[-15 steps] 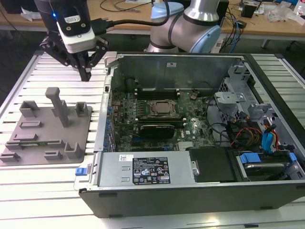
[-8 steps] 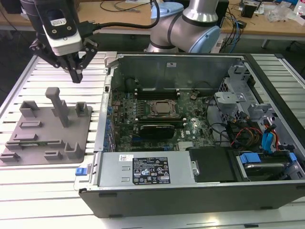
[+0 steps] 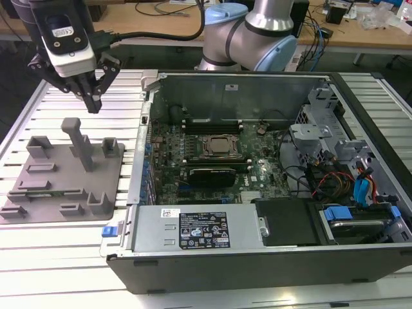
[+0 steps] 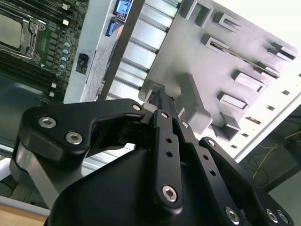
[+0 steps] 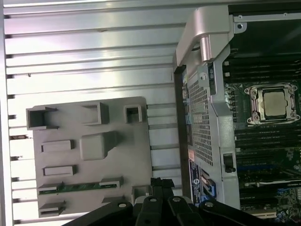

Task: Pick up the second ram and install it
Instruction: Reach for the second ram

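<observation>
**Gripper above the parts fixture, second ram resting in its holder**

The gripper (image 3: 94,103) is seen in the exterior view hanging over the far edge of the grey fixture plate (image 3: 64,175), just above and beside the plate's tall upright post (image 3: 80,143). Its dark fingers (image 3: 90,90) are drawn together at the tips, and nothing is held between them. The same closed fingertips are seen in both wrist views (image 4: 160,99) (image 5: 158,182), clear of the plate (image 5: 136,155).

The second ram (image 5: 77,187) is seen in the first wrist view as a thin green strip lying edge-up between two small grey holders near one long side of the plate. In the exterior view it is placed toward the near edge of the plate (image 3: 55,192), well apart from the gripper. It has not been lifted.

The open computer case (image 3: 225,90) is set to the exterior view's right of the plate, on the slatted metal table (image 3: 58,264). Inside it the motherboard (image 3: 264,174) is exposed, with the processor socket (image 3: 221,147) at its middle and dark memory slots (image 3: 212,122) beside the socket. The socket (image 5: 274,103) is also visible in the first wrist view.
</observation>
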Controlling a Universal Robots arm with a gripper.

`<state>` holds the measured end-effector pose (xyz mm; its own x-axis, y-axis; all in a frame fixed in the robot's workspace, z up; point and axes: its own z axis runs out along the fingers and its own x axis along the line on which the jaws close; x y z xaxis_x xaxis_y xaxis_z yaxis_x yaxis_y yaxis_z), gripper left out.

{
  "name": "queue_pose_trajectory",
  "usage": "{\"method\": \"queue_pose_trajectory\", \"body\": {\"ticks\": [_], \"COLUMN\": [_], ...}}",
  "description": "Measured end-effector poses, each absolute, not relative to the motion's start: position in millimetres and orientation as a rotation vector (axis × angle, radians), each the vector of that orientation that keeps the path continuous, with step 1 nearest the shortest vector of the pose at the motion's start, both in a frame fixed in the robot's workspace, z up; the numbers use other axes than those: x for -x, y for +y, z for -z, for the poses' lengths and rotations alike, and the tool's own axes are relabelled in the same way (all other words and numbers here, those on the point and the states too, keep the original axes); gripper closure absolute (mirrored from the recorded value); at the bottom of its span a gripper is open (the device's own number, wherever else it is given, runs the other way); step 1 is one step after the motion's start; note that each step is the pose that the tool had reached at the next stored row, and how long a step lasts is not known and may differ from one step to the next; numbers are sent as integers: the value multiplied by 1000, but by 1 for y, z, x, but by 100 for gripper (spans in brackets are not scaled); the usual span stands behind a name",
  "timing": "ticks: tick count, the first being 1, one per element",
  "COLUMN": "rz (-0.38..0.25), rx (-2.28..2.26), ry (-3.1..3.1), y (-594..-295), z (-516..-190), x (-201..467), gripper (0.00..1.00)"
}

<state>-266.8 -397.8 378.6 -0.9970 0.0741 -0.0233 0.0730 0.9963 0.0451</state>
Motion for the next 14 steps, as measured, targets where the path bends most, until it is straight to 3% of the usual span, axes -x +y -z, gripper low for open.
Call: {"method": "queue_pose_trajectory", "body": {"ticks": [14], "rz": [-69], "rx": [-114], "ry": [3114], "y": [-398], "z": [-376], "x": [285], "gripper": [92]}}
